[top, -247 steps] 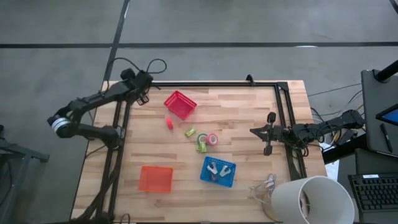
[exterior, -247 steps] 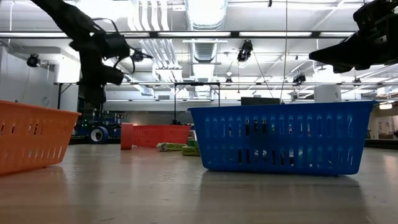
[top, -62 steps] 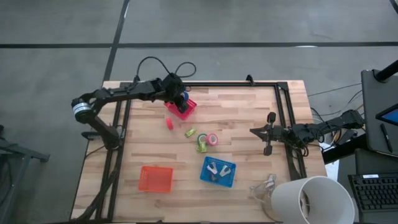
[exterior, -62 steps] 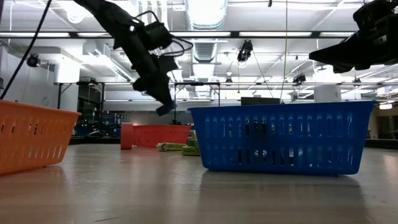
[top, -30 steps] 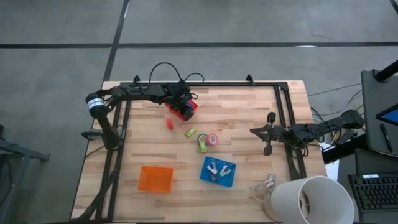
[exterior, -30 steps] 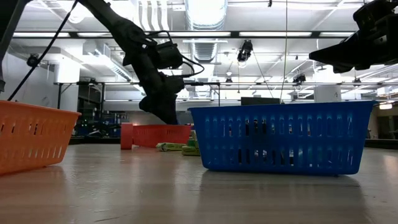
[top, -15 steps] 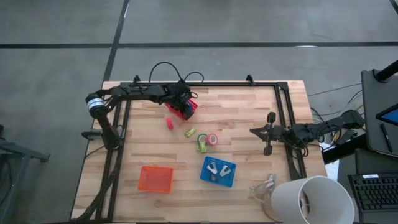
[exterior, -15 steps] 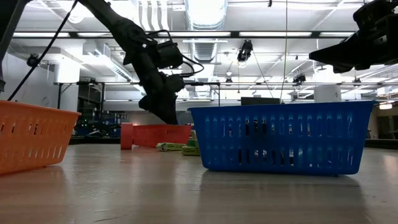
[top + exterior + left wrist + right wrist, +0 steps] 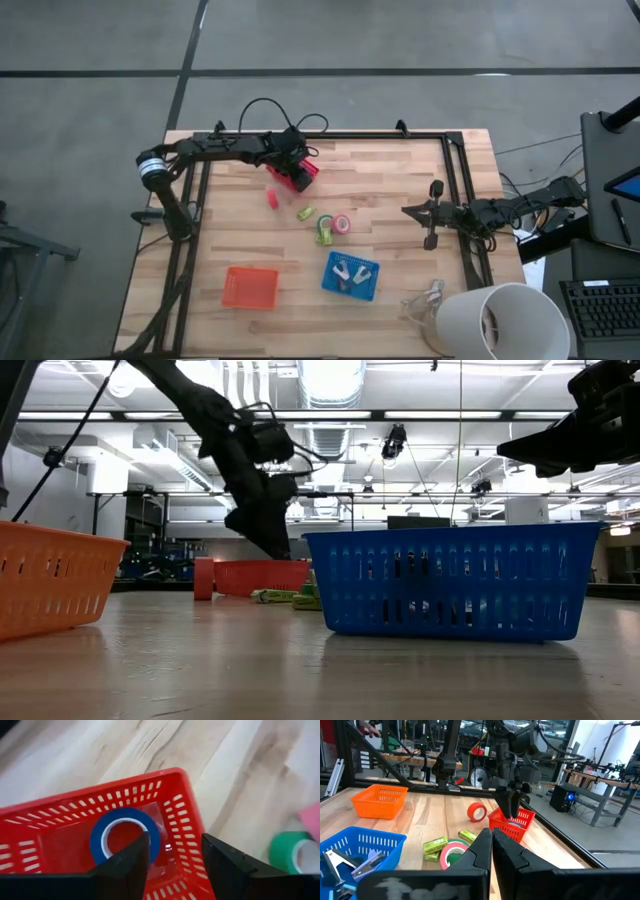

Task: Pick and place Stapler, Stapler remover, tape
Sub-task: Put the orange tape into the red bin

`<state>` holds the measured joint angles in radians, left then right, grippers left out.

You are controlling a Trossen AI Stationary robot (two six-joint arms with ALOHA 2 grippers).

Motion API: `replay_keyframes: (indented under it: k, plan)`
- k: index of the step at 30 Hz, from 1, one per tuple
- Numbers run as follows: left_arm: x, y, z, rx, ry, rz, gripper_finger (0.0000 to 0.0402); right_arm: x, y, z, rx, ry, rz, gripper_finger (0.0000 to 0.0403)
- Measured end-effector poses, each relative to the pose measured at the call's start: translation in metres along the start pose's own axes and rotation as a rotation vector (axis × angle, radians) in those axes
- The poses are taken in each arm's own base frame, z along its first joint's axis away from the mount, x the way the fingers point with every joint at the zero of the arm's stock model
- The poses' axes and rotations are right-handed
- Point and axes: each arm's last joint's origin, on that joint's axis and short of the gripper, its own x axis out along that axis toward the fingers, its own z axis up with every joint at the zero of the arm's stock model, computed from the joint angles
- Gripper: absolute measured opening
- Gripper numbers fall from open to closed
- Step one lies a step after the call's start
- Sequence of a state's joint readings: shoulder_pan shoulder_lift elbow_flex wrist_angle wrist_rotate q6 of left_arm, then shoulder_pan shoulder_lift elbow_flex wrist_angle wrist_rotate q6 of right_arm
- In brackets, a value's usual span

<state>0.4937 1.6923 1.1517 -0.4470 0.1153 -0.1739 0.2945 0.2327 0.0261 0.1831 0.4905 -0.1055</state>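
left gripper (image 9: 172, 857), fingers parted, releases blue tape (image 9: 125, 837) into red basket (image 9: 297, 172) (far left); right gripper (image 9: 491, 842) closed; next: lift clear

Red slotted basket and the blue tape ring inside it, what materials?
Red slotted basket: looks like moulded plastic, slightly glossy, with even rows of slots in its walls. Blue tape ring: likely plastic or vinyl tape wound on a pale core, smooth face; core material unclear.

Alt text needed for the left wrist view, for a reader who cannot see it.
A blue tape roll lies flat inside a red basket on the wooden table, seen past the open left gripper above it. A green tape roll lies outside the basket.
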Motion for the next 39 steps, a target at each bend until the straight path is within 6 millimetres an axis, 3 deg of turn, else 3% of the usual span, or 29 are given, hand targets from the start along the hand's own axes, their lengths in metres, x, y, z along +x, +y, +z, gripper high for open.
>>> replay_keyframes:
  k: [6, 13, 15, 19, 23, 32, 39]
  plan:
    - [-0.035, -0.012, -0.003, 0.068, 0.019, -0.01, 0.0181, 0.0, 0.0, 0.0, 0.0, 0.0, 0.0, 0.0008]
    - [-0.057, -0.024, -0.023, -0.118, 0.116, 0.068, 0.0181, 0.0, 0.0, 0.0, 0.0, 0.0, 0.0, 0.0008]
    - [-0.058, -0.03, -0.027, -0.049, 0.14, 0.084, 0.0181, 0.0, 0.0, 0.0, 0.0, 0.0, 0.0, 0.0008]
    - [-0.056, -0.05, -0.037, 0.313, 0.191, 0.063, 0.0181, 0.0, 0.0, 0.0, 0.0, 0.0, 0.0, 0.0008]
    - [-0.054, -0.064, -0.043, 0.461, 0.214, 0.068, 0.0181, 0.0, 0.0, 0.0, 0.0, 0.0, 0.0, 0.0008]
    - [-0.029, -0.059, -0.064, 0.599, 0.377, 0.145, 0.0181, 0.0, 0.0, 0.0, 0.0, 0.0, 0.0, 0.0008]
    - [-0.02, -0.055, -0.075, 0.56, 0.443, 0.168, 0.0181, 0.0, 0.0, 0.0, 0.0, 0.0, 0.0, 0.0008]
